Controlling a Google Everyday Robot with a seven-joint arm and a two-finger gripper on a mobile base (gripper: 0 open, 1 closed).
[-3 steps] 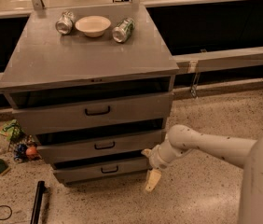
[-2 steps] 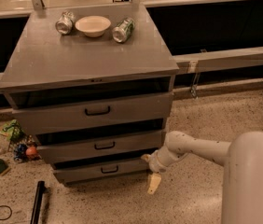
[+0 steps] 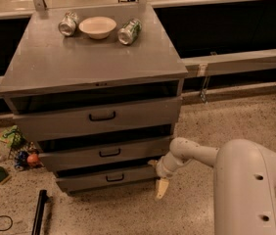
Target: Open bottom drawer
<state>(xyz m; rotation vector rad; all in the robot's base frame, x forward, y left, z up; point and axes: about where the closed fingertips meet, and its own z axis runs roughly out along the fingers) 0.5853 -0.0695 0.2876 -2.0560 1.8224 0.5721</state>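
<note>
The bottom drawer [image 3: 128,176], the lowest, shallow flat grey front of the grey three-drawer cabinet [image 3: 94,62], sits at the cabinet's foot with its small black bar handle [image 3: 114,177] unheld. It looks at most a crack out, so nearly the whole pull seems left to do. Just right of the drawer's right end, near the floor, hangs the pale end effector [image 3: 161,187] of the white arm — beside the front, not at the handle. It is fully open.
</note>
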